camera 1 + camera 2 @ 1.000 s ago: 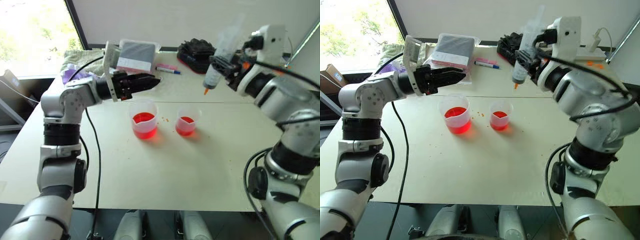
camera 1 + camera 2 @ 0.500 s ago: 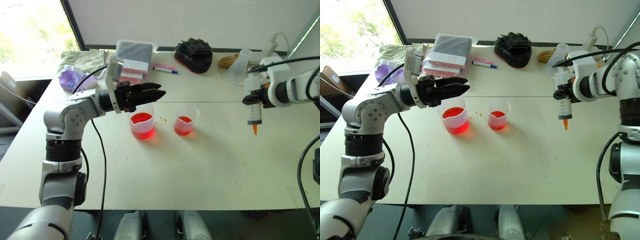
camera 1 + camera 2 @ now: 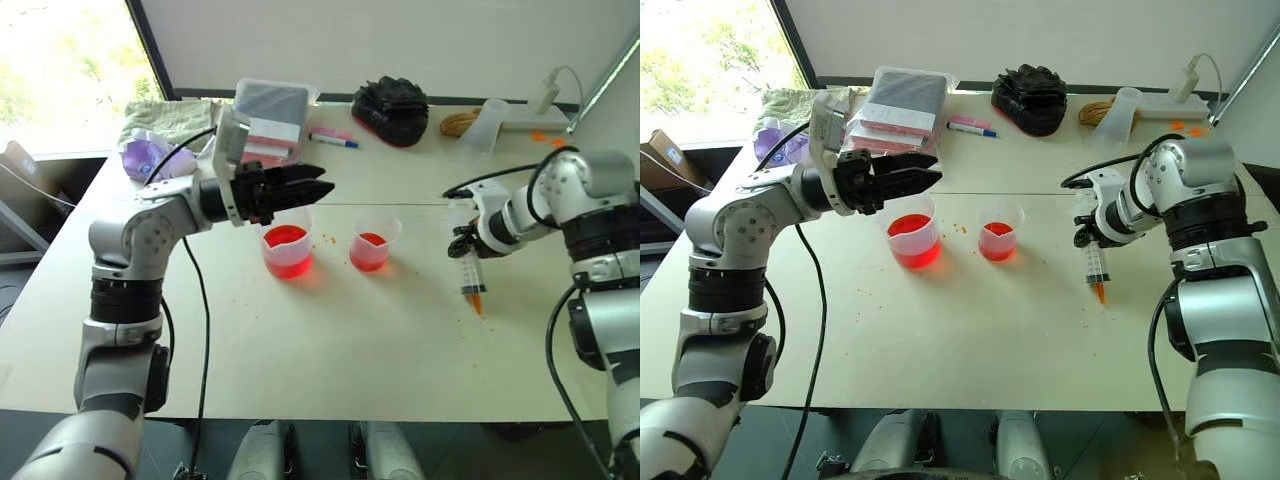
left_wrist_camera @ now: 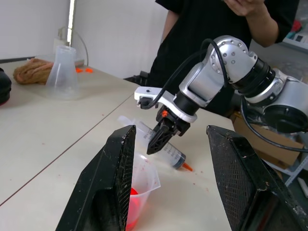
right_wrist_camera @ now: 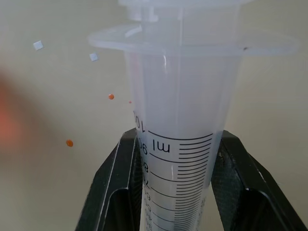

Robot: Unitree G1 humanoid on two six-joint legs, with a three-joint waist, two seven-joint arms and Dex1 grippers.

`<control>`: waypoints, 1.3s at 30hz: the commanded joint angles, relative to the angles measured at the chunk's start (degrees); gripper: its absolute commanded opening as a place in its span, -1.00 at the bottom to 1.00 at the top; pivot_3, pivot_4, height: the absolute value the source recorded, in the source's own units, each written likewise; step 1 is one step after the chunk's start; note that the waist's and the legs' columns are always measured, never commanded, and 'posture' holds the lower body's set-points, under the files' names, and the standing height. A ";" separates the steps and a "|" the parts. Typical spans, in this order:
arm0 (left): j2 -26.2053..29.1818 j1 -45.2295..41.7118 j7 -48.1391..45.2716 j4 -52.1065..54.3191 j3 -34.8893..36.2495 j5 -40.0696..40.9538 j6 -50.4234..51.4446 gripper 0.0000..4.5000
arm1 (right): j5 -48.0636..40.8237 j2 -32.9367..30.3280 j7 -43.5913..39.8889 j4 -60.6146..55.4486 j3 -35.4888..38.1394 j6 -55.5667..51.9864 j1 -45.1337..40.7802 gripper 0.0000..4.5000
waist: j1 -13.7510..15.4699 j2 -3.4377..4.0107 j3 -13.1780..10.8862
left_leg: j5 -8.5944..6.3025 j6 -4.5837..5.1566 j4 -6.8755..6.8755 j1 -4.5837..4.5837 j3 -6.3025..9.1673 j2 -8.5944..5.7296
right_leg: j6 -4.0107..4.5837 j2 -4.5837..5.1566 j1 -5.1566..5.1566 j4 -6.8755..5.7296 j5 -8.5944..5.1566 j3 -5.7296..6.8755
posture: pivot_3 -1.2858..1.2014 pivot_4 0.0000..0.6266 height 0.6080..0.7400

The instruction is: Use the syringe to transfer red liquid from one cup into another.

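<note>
My right gripper is shut on the syringe, a clear ribbed barrel hanging tip down, its orange nozzle just above the table to the right of both cups. In the right wrist view the barrel stands clamped between the two black fingers. The larger cup and the smaller cup stand side by side mid-table, each with red liquid in it. My left gripper hovers open just above the larger cup's far rim, pointing right, with nothing in it.
At the back of the table lie a grey box stack, a blue-capped marker, a black glove-like heap and a frosted beaker. A purple bundle sits at the far left. A person stands beyond the table's right side.
My right arm has swung down and to the right with the syringe, from high above the cups to low beside them. The left gripper has stayed open over the larger cup.
</note>
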State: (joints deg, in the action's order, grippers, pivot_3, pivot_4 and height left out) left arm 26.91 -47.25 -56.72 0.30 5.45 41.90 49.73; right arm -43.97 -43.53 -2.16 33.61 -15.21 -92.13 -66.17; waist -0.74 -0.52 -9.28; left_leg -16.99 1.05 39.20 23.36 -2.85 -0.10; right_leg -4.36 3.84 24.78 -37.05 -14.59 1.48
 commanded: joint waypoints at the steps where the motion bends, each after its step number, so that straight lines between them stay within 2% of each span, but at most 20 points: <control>1: 0.45 -0.75 0.84 2.04 1.28 1.10 -0.88 0.07 | 0.59 2.32 2.48 3.14 1.98 -0.37 -2.04 -0.39 | -0.03 0.00 0.00 | 0.00 0.00 0.00 0.00 0.00 0.00 | 0.00 0.00 0.00 0.00 0.00 0.00 | 0.03 -0.52 1.00; 4: 0.63 -0.86 1.21 2.17 1.33 1.25 -0.86 0.07 | 1.81 4.07 3.63 4.83 3.11 -0.37 -2.49 -0.39 | -0.07 0.00 0.00 | 0.00 0.00 0.00 -0.01 0.00 0.00 | 0.00 -0.01 -0.01 0.00 0.00 0.00 | 0.03 -0.52 1.00; 7: 0.71 -0.58 1.49 2.61 1.42 1.44 -0.85 0.08 | 2.91 5.52 4.14 5.54 3.80 -0.37 -2.66 0.33 | -0.23 0.00 0.00 | 0.00 0.00 0.00 -0.02 0.00 0.02 | 0.00 -0.03 -0.01 0.00 0.00 0.00 | 0.03 -0.52 1.00; 8: 0.71 -0.46 1.58 2.75 1.42 1.47 -0.87 0.08 | 3.17 5.90 4.36 5.66 4.01 -0.37 -2.58 0.45 | -0.25 0.00 0.00 | 0.00 0.00 0.00 -0.02 0.00 0.02 | 0.00 -0.03 -0.01 0.00 0.00 0.00 | 0.03 -0.52 1.00; 10: 0.64 -0.25 1.89 3.11 1.45 1.64 -0.78 0.08 | 3.45 6.11 4.47 4.57 4.11 -0.37 -1.93 0.91 | -0.19 0.00 0.00 | 0.00 -0.01 -0.01 -0.01 0.00 0.02 | 0.00 -0.03 0.00 -0.01 0.00 0.00 | 0.03 -0.52 1.00; 11: 0.64 -0.14 2.07 3.35 1.46 1.72 -0.79 0.08 | 3.39 5.75 4.50 3.26 4.00 -0.37 -1.50 0.96 | -0.10 0.00 0.00 | 0.00 0.00 -0.01 0.00 0.00 0.02 | 0.00 -0.03 0.00 -0.01 0.00 0.00 | 0.03 -0.52 1.00; 15: 1.30 0.02 2.16 3.92 1.46 2.58 0.10 0.08 | 1.20 3.17 4.43 -2.30 3.42 -0.37 -0.03 0.96 | 0.13 0.00 0.00 | 0.00 0.00 0.00 0.02 0.01 0.00 | 0.00 -0.01 -0.01 -0.01 0.00 0.00 | 0.03 -0.52 1.00; 18: 1.79 0.07 1.88 3.96 1.15 2.86 0.20 0.08 | 0.76 -0.65 4.81 -11.91 4.30 -0.37 2.58 0.96 | 0.12 0.00 0.00 | -0.01 0.01 -0.01 0.04 0.03 0.00 | 0.00 -0.01 -0.01 0.00 0.00 0.01 | 0.03 -0.52 1.00; 23: 3.11 -0.03 0.92 3.64 1.54 4.22 0.89 0.08 | -3.64 -10.90 3.00 -27.59 7.55 -0.37 7.30 0.96 | 0.13 0.01 -0.01 | -0.02 0.04 -0.01 0.05 0.04 -0.01 | 0.00 -0.02 0.00 0.07 0.00 0.02 | 0.03 -0.52 1.00; 28: 8.01 0.98 -3.21 3.22 -0.64 2.14 0.15 0.08 | -8.72 -17.63 -6.83 -44.98 16.39 -0.36 10.89 0.96 | -0.27 0.02 -0.01 | -0.03 0.04 -0.03 0.00 0.01 0.05 | 0.00 -0.10 0.00 0.08 0.00 -0.02 | 0.03 -0.52 1.00; 31: 13.13 2.27 -8.40 2.99 -3.30 -0.67 -1.92 0.08 | -13.33 -22.51 -15.02 -52.00 21.31 -0.35 13.20 0.96 | -0.01 0.03 -0.01 | -0.03 0.04 -0.03 -0.04 0.03 0.08 | 0.00 -0.15 -0.01 0.05 0.00 -0.03 | 0.03 -0.52 1.00; 36: 18.57 1.71 -13.69 0.40 -6.99 -4.79 -3.93 0.08 | -15.58 -33.55 -28.47 -62.79 23.63 3.76 21.85 0.96 | 0.63 -0.02 -0.03 | -0.08 0.13 -0.02 0.00 0.08 0.04 | 0.01 -0.05 -0.10 0.25 -0.01 0.03 | 0.03 -0.52 1.00; 39: 19.57 0.50 -15.59 -1.87 -8.15 -6.67 -5.02 0.08 | -13.27 -36.73 -31.84 -65.22 24.56 7.39 26.90 0.96 | 0.61 -0.02 -0.03 | -0.11 0.17 0.00 -0.01 0.05 0.03 | 0.00 0.01 -0.15 0.36 0.00 0.02 | 0.03 -0.52 1.00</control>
State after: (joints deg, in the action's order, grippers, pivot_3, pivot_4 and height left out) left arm 45.45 -45.03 -70.88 -1.23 -2.38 36.35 46.25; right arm -58.57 -78.54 -31.94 -29.89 6.83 -87.48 -39.99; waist -0.13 -0.54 -9.31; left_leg -17.10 1.22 39.20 23.35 -2.80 -0.07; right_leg -4.36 3.86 24.63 -36.69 -14.59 1.50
